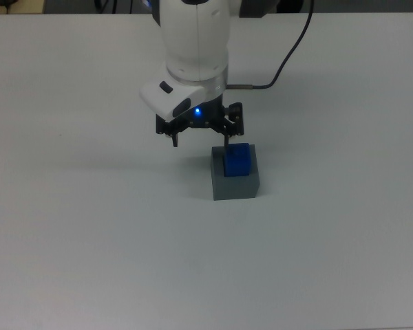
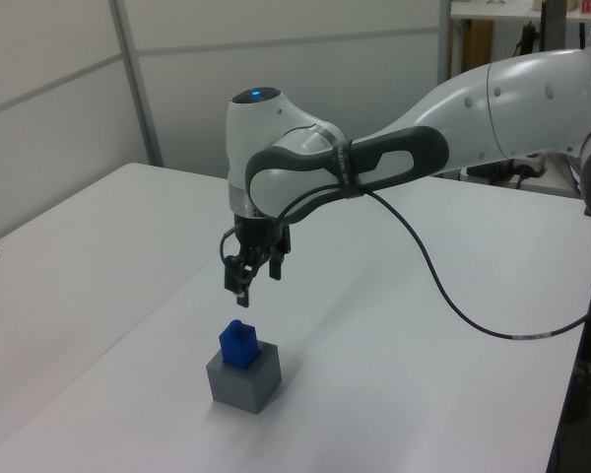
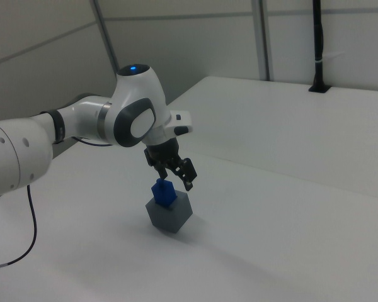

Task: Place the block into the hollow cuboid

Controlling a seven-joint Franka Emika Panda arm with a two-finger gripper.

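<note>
The blue block (image 1: pixel 237 161) stands in the recess of the grey hollow cuboid (image 1: pixel 235 182), its upper part sticking out above the rim. It shows too in the left view as the block (image 2: pixel 238 344) in the cuboid (image 2: pixel 244 376), and in the right view as the block (image 3: pixel 163 192) in the cuboid (image 3: pixel 170 212). My gripper (image 1: pixel 200 138) hangs open and empty above the table, up and to the top view's left of the block. In the left view the gripper (image 2: pixel 247 288) is clear above the block; in the right view the gripper (image 3: pixel 175 174) is just above it.
The white table (image 1: pixel 89 227) spreads out on all sides of the cuboid. A black cable (image 2: pixel 453 305) loops from the arm over the table in the left view. Grey wall panels stand behind the table.
</note>
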